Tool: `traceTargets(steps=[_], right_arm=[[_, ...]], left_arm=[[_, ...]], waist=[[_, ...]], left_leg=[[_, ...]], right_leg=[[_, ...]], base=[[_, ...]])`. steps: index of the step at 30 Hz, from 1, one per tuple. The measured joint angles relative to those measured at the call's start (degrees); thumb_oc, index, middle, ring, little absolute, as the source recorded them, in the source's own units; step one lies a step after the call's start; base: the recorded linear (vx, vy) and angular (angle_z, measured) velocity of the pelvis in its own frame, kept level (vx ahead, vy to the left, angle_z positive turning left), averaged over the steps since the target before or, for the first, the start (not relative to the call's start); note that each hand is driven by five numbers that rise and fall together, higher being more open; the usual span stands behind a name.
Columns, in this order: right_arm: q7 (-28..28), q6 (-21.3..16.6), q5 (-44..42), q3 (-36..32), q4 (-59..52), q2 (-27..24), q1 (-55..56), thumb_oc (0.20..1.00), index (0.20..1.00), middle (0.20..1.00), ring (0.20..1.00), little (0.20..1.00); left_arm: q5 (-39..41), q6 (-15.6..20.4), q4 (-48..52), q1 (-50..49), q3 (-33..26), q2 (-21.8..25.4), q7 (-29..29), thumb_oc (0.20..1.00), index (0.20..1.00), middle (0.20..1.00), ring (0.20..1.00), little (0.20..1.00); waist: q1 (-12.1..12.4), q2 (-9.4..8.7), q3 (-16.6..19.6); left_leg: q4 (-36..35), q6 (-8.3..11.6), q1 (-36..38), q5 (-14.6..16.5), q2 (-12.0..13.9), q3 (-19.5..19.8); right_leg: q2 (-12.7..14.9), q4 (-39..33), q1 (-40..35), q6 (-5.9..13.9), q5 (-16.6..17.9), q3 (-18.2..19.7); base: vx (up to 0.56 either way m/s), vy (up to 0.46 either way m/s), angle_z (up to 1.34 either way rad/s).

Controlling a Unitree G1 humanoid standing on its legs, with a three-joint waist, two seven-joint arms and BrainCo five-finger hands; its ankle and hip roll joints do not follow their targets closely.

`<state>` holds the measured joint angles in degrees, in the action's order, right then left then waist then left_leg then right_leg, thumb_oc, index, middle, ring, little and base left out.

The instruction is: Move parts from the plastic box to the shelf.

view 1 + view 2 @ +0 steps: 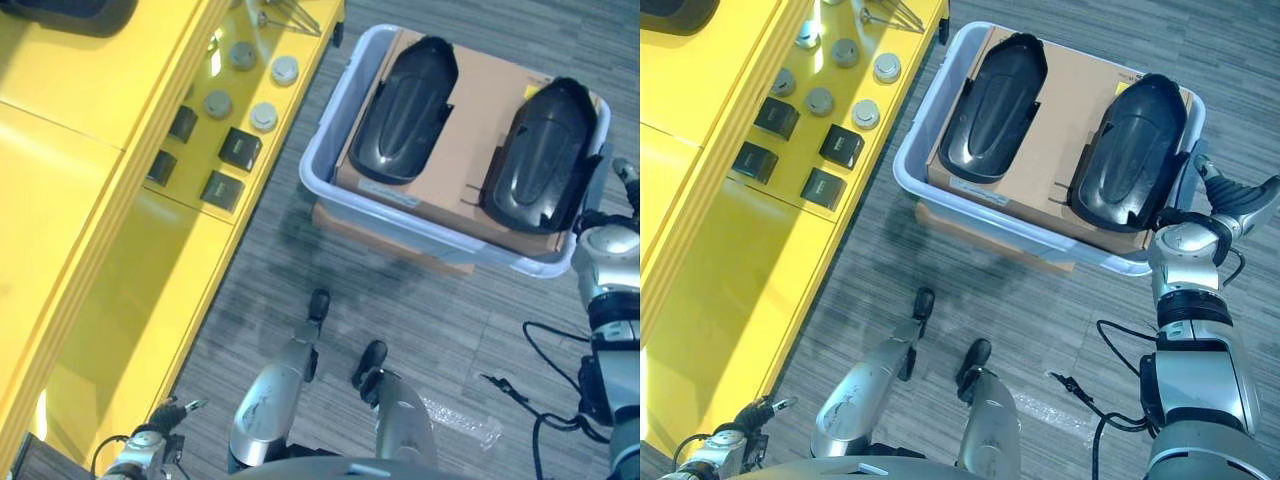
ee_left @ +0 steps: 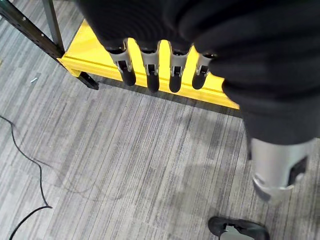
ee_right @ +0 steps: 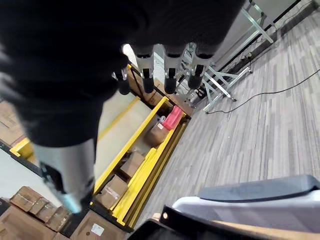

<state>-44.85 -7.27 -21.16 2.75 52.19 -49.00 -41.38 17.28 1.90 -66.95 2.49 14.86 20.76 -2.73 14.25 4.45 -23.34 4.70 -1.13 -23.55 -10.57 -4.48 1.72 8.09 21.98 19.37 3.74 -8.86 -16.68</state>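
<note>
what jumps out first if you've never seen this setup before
Two large glossy black moulded shells, one to the robot's left and one to its right, lie side by side on brown cardboard inside a pale grey plastic box on the floor. To the robot's left runs a bright yellow shelf holding small black blocks and round grey caps. The right hand hangs open beside the box.

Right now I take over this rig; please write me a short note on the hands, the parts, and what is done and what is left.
Left hand: fingers straight, empty, low beside the yellow shelf.
Right hand: open, empty, at the outer edge of the plastic box.
Both black parts lie on cardboard inside the box.
Done: neither black part moved yet.
Left: grasp each one and carry it to the shelf, which already holds small items.
</note>
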Motion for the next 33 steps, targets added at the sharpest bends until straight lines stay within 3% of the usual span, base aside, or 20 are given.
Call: traceTargets(steps=[11,24,33], right_arm=[[2.6,1.5,-2.2,2.6,9.8,0.2,-0.3,1.000,1.000,1.000,1.000,1.000],[9.3,2.9,-4.4,6.1,9.8,2.8,-1.8,1.000,1.000,1.000,1.000,1.000],[9.6,6.6,-4.4,7.9,10.8,4.1,-3.6,1.000,1.000,1.000,1.000,1.000]], left_arm=[[0.7,0.5,0.1,0.0,1.6,0.3,0.7,1.000,1.000,1.000,1.000,1.000],[1.0,0.4,0.9,-0.1,2.2,0.5,1.7,1.000,1.000,1.000,1.000,1.000],[2.8,0.5,1.0,-0.1,2.3,0.5,2.2,1.000,1.000,1.000,1.000,1.000]], waist=[[0.6,0.17,0.1],[2.0,0.59,0.3],[1.8,1.74,-0.3]], left_leg=[[-1.0,1.07,0.5,-0.2,0.2,1.5],[-0.9,1.39,-1.5,-0.4,-0.1,1.6],[-0.9,1.37,-1.5,-0.4,-0.1,1.8]], right_leg=[[0.0,1.3,-0.2,-0.30,-1.1,-1.3],[0.7,3.6,2.8,-0.78,-2.2,-1.3],[0.7,4.5,2.8,-0.87,-2.9,-1.3]], base=[[-0.01,0.008,0.06],[0.00,0.019,0.02],[0.01,0.009,0.01]])
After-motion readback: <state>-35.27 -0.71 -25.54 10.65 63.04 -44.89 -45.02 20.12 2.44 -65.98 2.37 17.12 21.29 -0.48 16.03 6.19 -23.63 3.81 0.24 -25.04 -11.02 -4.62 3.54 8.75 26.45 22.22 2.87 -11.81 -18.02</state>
